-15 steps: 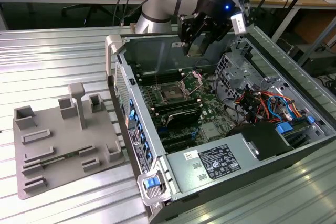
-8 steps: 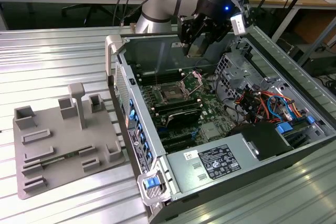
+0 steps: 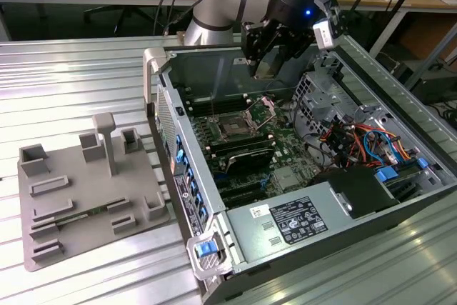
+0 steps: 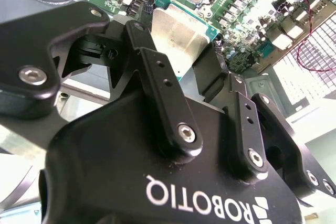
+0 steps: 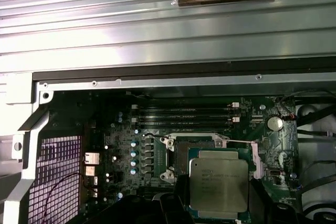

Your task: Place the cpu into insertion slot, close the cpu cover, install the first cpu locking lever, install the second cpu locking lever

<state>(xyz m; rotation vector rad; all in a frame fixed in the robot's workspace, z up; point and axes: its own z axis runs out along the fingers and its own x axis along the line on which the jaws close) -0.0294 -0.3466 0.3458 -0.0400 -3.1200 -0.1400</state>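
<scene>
Black two-finger gripper (image 3: 267,62), upper middle of exterior view, pinches flat silvery-grey square cpu (image 5: 218,183), clear of empty black silver-rimmed insertion slot (image 3: 233,128) mid-frame; step one, placing; seating calls for square alignment

Print check.

- Gripper (image 4: 173,48): one word of white block lettering, a maker's mark, on the black housing in the second wrist view. It is legible and appears inverted.
- Cpu (image 5: 218,183): several lines of fine engraved print on the metal top in the first wrist view, too small to read.
- Black label (image 3: 298,219) on the power supply box (image 3: 246,237), lower middle of the exterior view: dense white print, unreadable.
- Small white sticker (image 3: 259,211) just beside that label, toward the exterior view's left: dark marks, unreadable.
- Motherboard (image 5: 121,145): tiny white silk-screen marks, none readable.
</scene>
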